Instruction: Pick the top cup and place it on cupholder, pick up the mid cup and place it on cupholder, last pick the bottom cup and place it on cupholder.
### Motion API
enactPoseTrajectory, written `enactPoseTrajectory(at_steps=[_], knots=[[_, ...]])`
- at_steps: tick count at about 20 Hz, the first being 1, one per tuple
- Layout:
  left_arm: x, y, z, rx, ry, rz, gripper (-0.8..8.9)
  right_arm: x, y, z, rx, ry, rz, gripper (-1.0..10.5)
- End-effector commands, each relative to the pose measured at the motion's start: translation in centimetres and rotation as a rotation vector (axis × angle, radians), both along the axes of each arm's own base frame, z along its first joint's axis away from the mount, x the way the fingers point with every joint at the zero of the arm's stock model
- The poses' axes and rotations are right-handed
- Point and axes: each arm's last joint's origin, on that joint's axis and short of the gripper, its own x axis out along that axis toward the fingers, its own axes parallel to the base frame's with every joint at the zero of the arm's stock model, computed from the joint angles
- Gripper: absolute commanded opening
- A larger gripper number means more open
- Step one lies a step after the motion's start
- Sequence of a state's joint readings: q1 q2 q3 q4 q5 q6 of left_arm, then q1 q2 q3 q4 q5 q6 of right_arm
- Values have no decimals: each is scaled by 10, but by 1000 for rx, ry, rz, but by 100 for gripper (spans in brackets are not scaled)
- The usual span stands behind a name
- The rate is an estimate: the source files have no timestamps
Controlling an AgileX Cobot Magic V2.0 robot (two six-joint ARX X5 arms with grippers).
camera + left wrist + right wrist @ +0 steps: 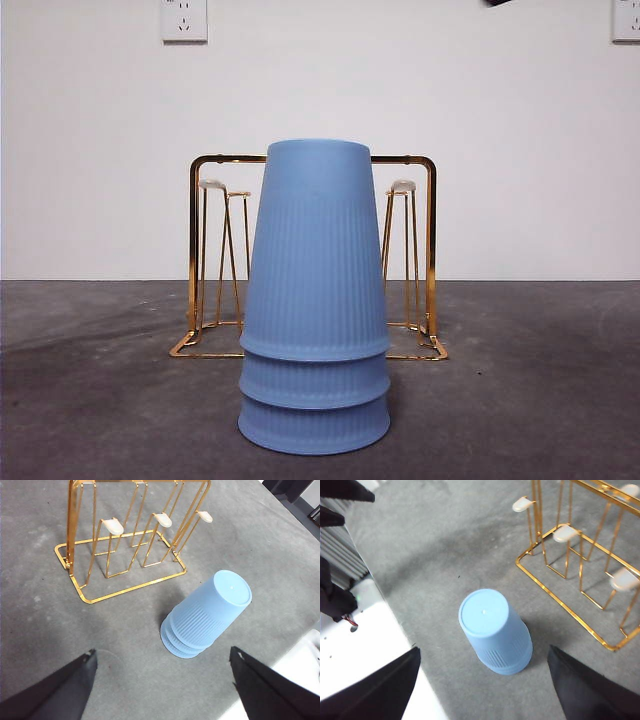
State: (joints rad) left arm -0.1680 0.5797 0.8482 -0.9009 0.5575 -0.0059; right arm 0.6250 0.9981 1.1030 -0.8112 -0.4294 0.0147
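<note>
Three blue cups [315, 300] stand nested upside down at the center of the front view, long axis upright, just before the gold cupholder [430, 250]. Both the left gripper [162, 690] and the right gripper [482, 690] hang wide open above the stack, neither clearly nearer.

Worktop [90, 400]: carries every item listed.
Cup stack [315, 300]: three cups nested upside down, rims on the worktop, placed toward the front, centred.
Top cup [318, 250]: covers the middle cup [314, 382], which covers the bottom cup [314, 428].
Cupholder [430, 250]: directly behind the stack, apart from it, prongs [403, 186] upright, showing on both sides.
Wall [100, 150]: behind the worktop.
</note>
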Motion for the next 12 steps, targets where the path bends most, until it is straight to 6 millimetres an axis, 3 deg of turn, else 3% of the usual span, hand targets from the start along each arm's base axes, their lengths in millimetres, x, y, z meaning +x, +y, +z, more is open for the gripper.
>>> enactPoseTrajectory(at_steps=[1,6,12], knots=[[-1,0,7,-4,-34,-18,423,11,22,-2,-33,5,44,406],[-1,0,7,-3,-34,-18,423,27,61,-23,-102,10,81,434],[-1,0,7,-3,-34,-18,423,37,87,-45,-165,23,95,434]])
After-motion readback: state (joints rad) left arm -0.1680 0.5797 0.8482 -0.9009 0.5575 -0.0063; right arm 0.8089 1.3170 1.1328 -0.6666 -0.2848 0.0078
